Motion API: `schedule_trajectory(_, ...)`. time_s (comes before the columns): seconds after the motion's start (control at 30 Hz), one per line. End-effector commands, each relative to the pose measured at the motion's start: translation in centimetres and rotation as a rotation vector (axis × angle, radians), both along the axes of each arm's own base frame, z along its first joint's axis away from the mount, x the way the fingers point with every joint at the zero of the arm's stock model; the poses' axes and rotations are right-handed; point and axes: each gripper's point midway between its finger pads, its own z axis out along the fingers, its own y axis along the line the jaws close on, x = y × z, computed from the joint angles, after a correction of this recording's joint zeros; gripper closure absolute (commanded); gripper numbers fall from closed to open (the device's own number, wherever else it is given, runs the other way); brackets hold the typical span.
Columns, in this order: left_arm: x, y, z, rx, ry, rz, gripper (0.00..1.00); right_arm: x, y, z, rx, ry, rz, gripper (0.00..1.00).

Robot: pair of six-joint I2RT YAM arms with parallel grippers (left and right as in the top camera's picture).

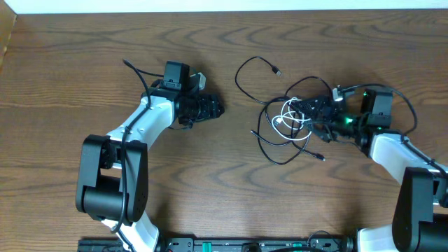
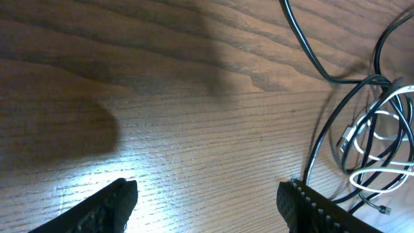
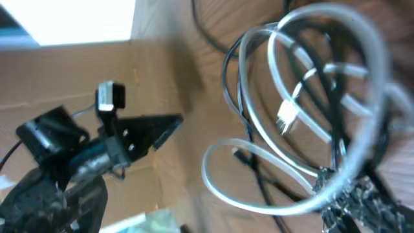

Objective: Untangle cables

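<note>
The cables [image 1: 280, 126] lie in a tangle right of the table's middle: several black loops with a white cord [image 1: 287, 119] coiled among them. One black strand arcs away toward the back and ends in a small plug [image 1: 278, 71]. My right gripper [image 1: 305, 112] reaches into the tangle from the right. In the right wrist view it stands open [image 3: 194, 210], with the white cord [image 3: 291, 116] looped over its right finger [image 3: 352, 200]. My left gripper [image 1: 215, 108] is open over bare wood, left of the tangle and apart from it. In the left wrist view the cables [image 2: 378, 129] lie beyond its right fingertip [image 2: 304, 200].
The wooden table [image 1: 84, 77] spreads widely on the left and at the front. A pale wall strip [image 1: 210, 5] runs along the far edge. The left arm [image 3: 97, 149] shows across the table in the right wrist view.
</note>
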Motion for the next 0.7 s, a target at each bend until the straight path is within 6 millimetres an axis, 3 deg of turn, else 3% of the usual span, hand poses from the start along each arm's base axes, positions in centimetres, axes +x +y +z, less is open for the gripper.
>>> schedule_trajectory(0.0, 0.1, 0.1, -0.3, -0.002, 0.004, -0.005, 0.25, -0.9, 1.4, 0.5, 0.069, 0.040, 0.033, 0.01)
schedule_trajectory(0.17, 0.1, 0.1, -0.3, -0.002, 0.004, -0.005, 0.25, 1.1, 0.8, 1.4, 0.028, -0.088, 0.003, 0.01)
schedule_trajectory(0.37, 0.1, 0.1, -0.3, -0.002, 0.004, -0.005, 0.25, 2.8, -0.7, 0.1, -0.095, -0.141, -0.076, 0.01)
schedule_trajectory(0.57, 0.1, 0.1, -0.3, -0.002, 0.004, -0.005, 0.25, 3.5, 0.4, -0.6, -0.072, -0.199, -0.031, 0.01)
schedule_trajectory(0.67, 0.1, 0.1, -0.3, -0.002, 0.004, -0.005, 0.25, 3.9, 1.9, 1.9, 0.010, -0.408, 0.088, 0.01)
